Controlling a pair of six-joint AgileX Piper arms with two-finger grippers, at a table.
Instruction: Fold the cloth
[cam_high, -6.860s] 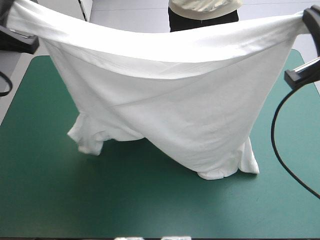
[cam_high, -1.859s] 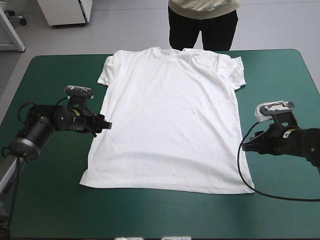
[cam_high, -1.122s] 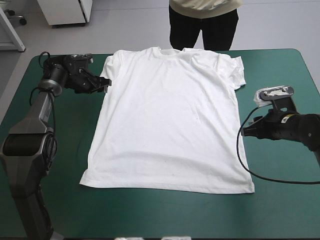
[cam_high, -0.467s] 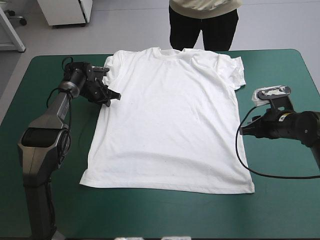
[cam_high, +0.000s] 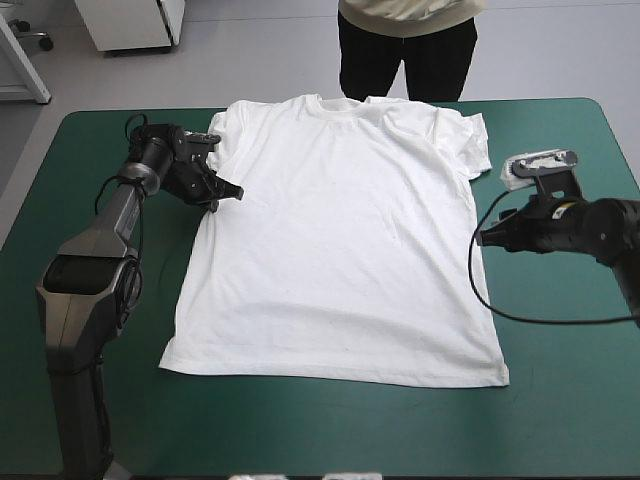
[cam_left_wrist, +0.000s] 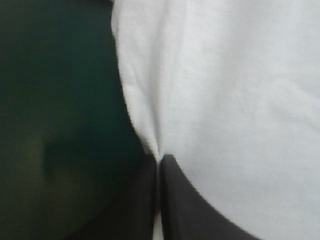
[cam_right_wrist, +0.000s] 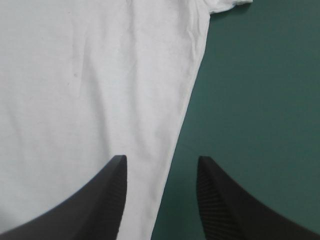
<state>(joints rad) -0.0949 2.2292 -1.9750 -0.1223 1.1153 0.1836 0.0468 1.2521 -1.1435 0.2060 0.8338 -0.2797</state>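
Left gripper (cam_left_wrist: 159, 159) is pinched on the T-shirt's (cam_high: 340, 250) side edge below the sleeve. T-shirt lies flat mid-worktop (cam_high: 300, 430), collar toward the far edge. Right gripper (cam_right_wrist: 160, 167) is spread well above the opposite edge. Judged step: grasping; next, right must clamp.

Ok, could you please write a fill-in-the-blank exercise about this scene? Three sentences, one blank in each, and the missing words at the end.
1. The T-shirt lies spread ____ on the teal-green cover, with its collar toward the table's far edge.
2. The left gripper is ____ on the T-shirt's side edge, near a sleeve.
3. The right gripper is ____, hovering above the T-shirt's opposite side edge.

Missing words: flat; shut; open
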